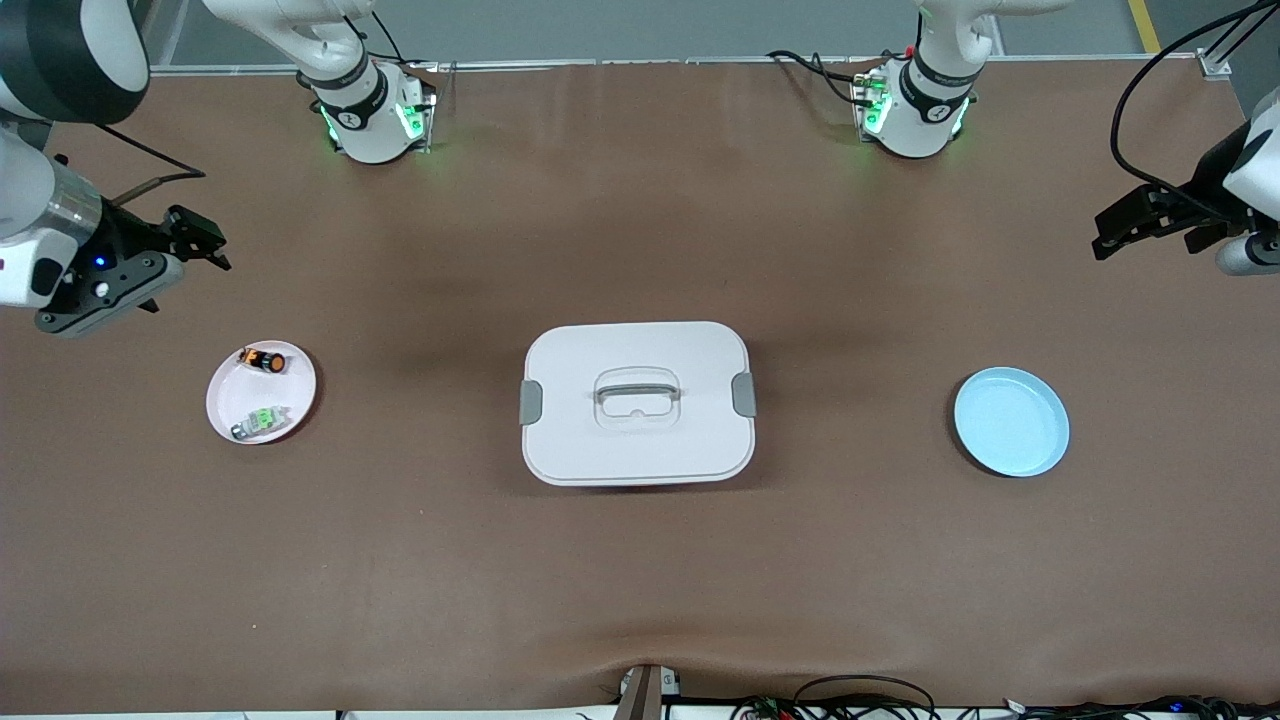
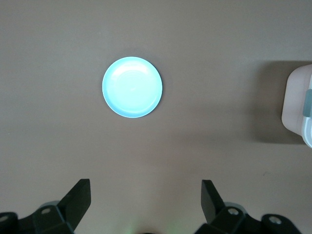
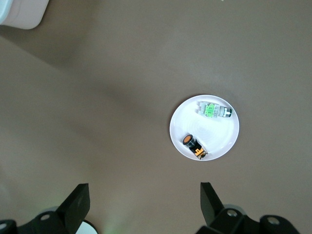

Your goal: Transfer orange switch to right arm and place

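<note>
The orange switch (image 1: 262,360) lies on the pink plate (image 1: 298,405), just below the right gripper (image 1: 205,243), beside a green switch (image 1: 262,420). Both the right and the left gripper (image 1: 1118,228) hang wide open, empty. The grab probably needs a straight drop onto the black body.

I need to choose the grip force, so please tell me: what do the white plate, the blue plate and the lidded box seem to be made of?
The white plate looks like smooth plastic or glazed ceramic, with a soft sheen; I cannot tell which. The blue plate shows the same even, slightly glossy surface. The lidded box seems moulded white plastic with a matte finish, rounded corners, grey side clips and a recessed handle.
</note>
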